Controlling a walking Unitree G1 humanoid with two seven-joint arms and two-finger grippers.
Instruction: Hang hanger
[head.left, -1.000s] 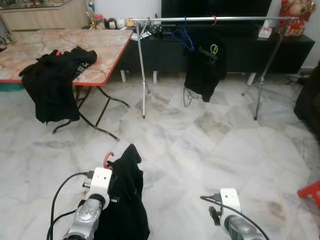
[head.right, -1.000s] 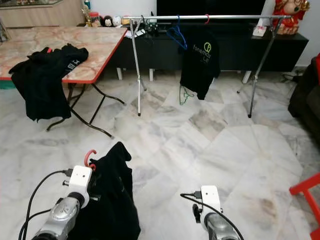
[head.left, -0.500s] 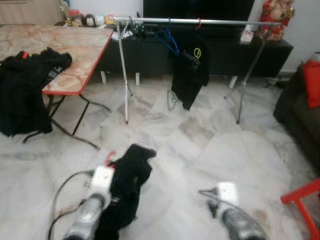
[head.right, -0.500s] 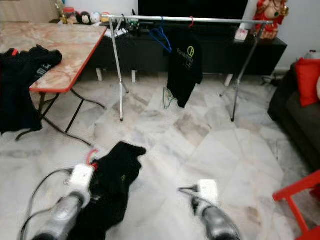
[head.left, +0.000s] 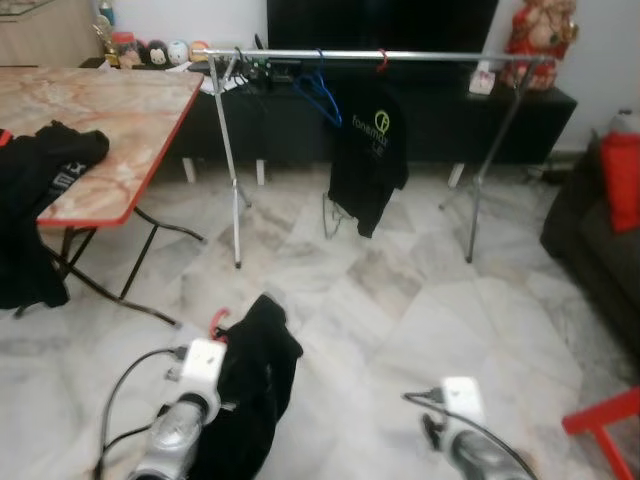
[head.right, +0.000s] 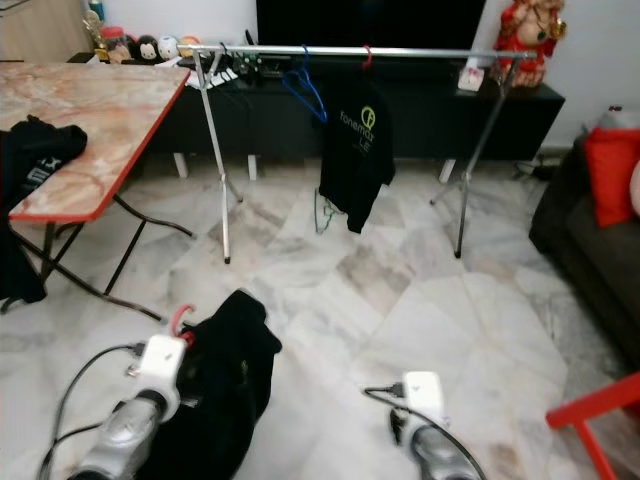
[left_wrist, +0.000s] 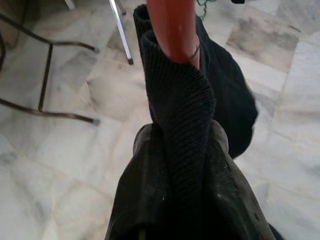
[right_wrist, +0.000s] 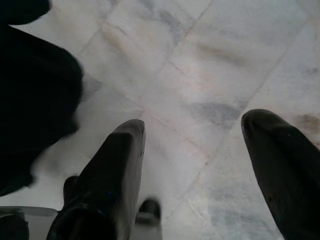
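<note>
Left eye view looks down across a marble floor (head.left: 420, 300) toward a silver clothes rail (head.left: 400, 55) standing in front of a low black TV cabinet (head.left: 520, 115). On the rail hang an empty blue hanger (head.left: 318, 95) and, just beside it, a black T-shirt (head.left: 368, 155) with a green logo on a red hook. Low at the robot's left, the left gripper (left_wrist: 175, 165) carries a red hanger (head.left: 217, 322) draped with a black garment (head.left: 255, 385), well short of the rail. From the left wrist view, the gripper's black fingers (left_wrist: 145, 190) are closed tight around the garment's ribbed collar, with the red hanger neck (left_wrist: 172, 27) rising out of the cloth just above them. The right gripper (right_wrist: 200, 170) hangs low over bare floor, its two fingers spread wide with nothing between them. Off to the left stands a red-edged folding worktop (head.left: 90, 120) with another black garment (head.left: 35, 215) draped over its near edge. A red stool (head.left: 605, 425) sits at the far right.
</note>
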